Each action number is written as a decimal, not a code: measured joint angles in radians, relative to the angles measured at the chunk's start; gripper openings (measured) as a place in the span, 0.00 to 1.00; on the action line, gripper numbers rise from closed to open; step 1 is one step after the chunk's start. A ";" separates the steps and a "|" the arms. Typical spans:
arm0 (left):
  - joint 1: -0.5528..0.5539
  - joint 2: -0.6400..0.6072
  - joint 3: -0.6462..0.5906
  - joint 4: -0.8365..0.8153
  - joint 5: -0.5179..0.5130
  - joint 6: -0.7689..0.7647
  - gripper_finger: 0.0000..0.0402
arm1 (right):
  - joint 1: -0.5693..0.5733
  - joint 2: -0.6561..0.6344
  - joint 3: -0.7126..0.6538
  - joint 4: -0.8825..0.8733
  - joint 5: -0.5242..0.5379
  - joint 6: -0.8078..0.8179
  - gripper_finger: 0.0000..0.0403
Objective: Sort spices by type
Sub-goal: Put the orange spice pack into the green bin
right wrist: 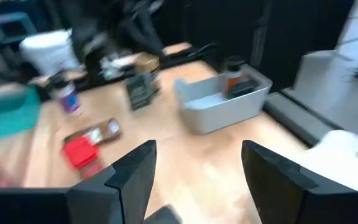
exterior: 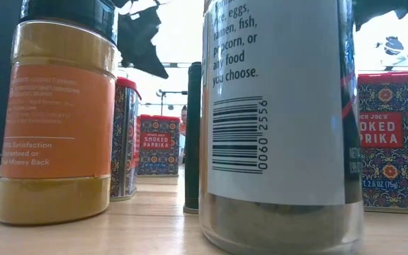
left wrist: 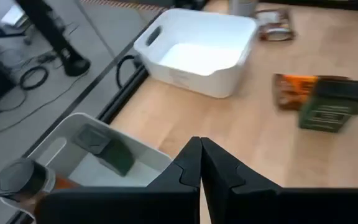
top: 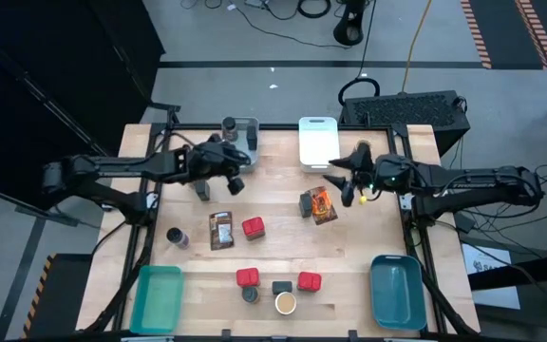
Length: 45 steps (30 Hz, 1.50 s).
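The spices lie scattered on the wooden table: red tins [top: 253, 226] [top: 247, 277] [top: 309, 281], a printed packet [top: 221, 230], a dark jar [top: 177, 237], a tan-topped jar [top: 285, 303], and a dark green tin [left wrist: 331, 106] beside an orange packet [top: 323, 204]. A jar [left wrist: 20, 180] and a dark tin [left wrist: 104, 146] sit inside the grey bin [top: 240, 133] at the far edge. My left gripper [top: 237, 184] [left wrist: 201, 165] hangs shut and empty just near of that bin. My right gripper [top: 337, 174] [right wrist: 194, 168] hovers open and empty beside the white bin [top: 318, 141].
A teal bin [top: 157, 297] stands at the near left corner and a blue bin [top: 396, 290] at the near right. In the low view, an orange jar [exterior: 55, 120] and a tall labelled jar [exterior: 282, 120] stand close to the camera, with red paprika tins [exterior: 395, 142] behind.
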 joint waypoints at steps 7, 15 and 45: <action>-0.121 -0.111 0.000 -0.062 0.000 -0.009 0.03 | 0.063 0.048 0.120 -0.414 -0.005 0.042 0.55; -0.276 -0.142 0.000 -0.092 -0.085 -0.101 0.03 | 0.105 0.190 0.261 -0.696 -0.005 0.044 0.55; -0.552 -0.142 0.000 -0.187 -0.417 -0.271 0.03 | 0.285 0.572 0.270 -0.686 0.033 0.060 0.55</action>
